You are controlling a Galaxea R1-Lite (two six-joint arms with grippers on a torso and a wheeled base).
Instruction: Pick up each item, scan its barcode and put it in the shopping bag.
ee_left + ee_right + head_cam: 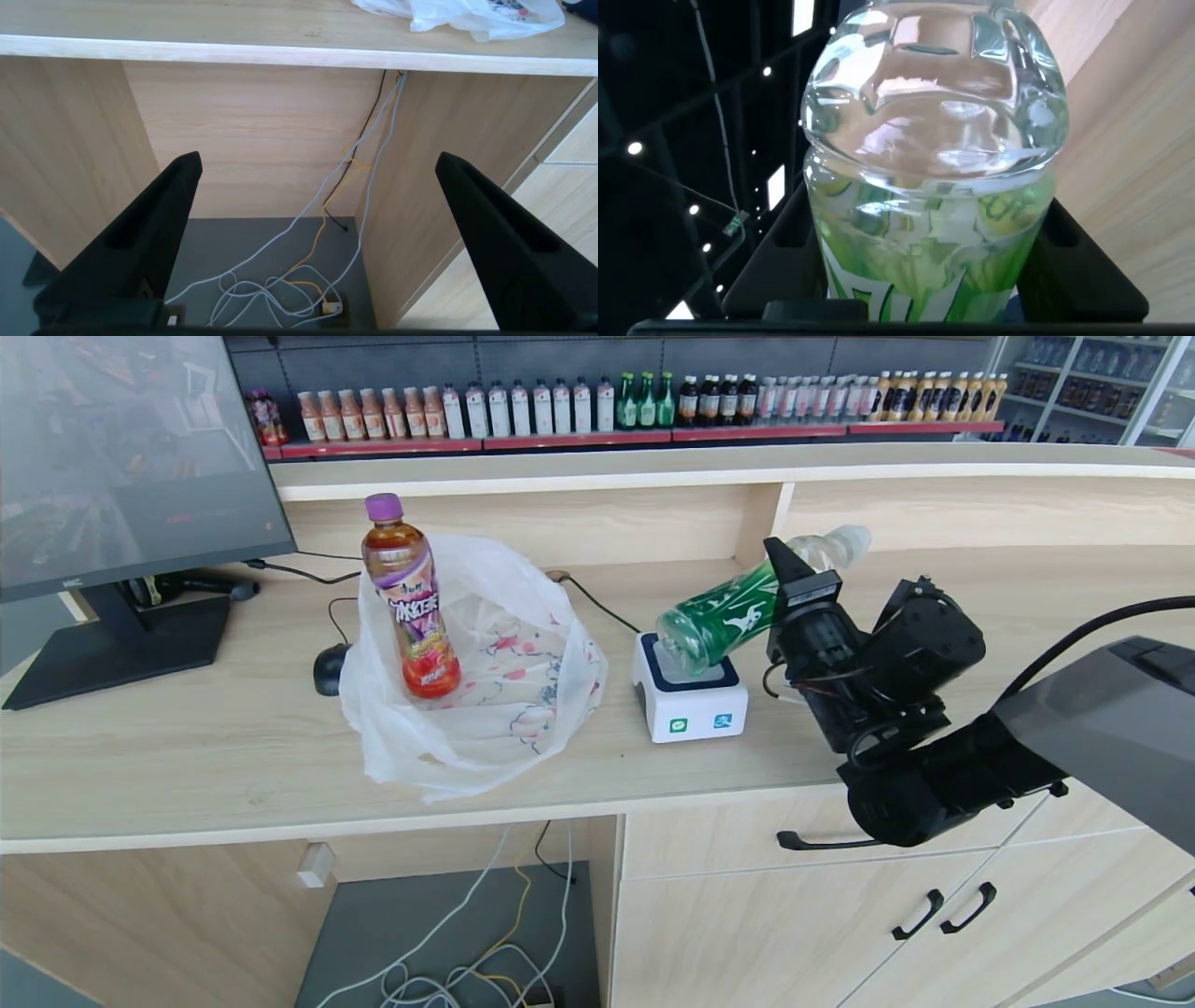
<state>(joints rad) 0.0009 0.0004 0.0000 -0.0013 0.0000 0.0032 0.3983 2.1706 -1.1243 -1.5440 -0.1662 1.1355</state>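
Closest to the head camera, at about two o'clock, the right gripper [795, 586] is clamped round a green bottle [724, 616] near its neck. The bottle lies tilted, cap end up toward one o'clock and base down over the window of the white scanner [689, 705], touching it or nearly so. I judge the scanning step to be in hand for this item. Whether the barcode faces the window I cannot tell. At nine o'clock from the scanner, just beside it, the white shopping bag [523, 709] sits slumped on the counter [168, 756] with its mouth open. One tea bottle [411, 607] stands upright inside it, purple cap on, and I see nothing else in it. By my reckoning, one item is bagged and this one is halfway. The next move calls for lifting the green bottle off the scanner, carrying it toward nine o'clock and lowering it through the limp mouth. It must go in beside the tea bottle without knocking that over.

From the left wrist, the left gripper [318, 238] hangs below the counter's edge, its fingers [140, 247] spread wide and holding nothing. Loose cables [280, 280] lie on the floor beyond.

From the right wrist, the green bottle's clear shoulder bulges close, dark fingers pressed against both its sides.
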